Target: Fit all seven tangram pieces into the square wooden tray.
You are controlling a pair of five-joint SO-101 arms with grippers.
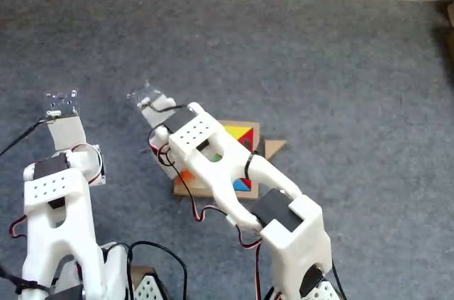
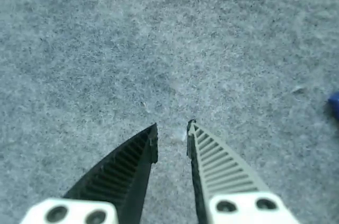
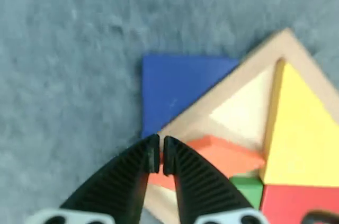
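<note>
The square wooden tray [image 3: 288, 41] lies on the carpet, and in the high view my right arm covers most of the tray [image 1: 274, 147]. It holds a yellow triangle [image 3: 299, 128], an orange piece [image 3: 222, 155], a green piece [image 3: 249, 187] and a red piece [image 3: 291, 203], with some bare floor between them. A blue triangle [image 3: 180, 91] rests on the carpet against the tray's outer edge. My right gripper [image 3: 160, 152] hangs shut over that edge, beside the orange piece, with nothing between its fingers. My left gripper [image 2: 172, 127] is open above bare carpet, off to the tray's left [image 1: 62, 103].
Grey carpet [image 1: 319, 59] covers the whole work area, with free room behind and to the right of the tray. A sliver of something blue [image 2: 334, 105] shows at the edge of the left wrist view. Cables [image 1: 206, 211] trail by the right arm.
</note>
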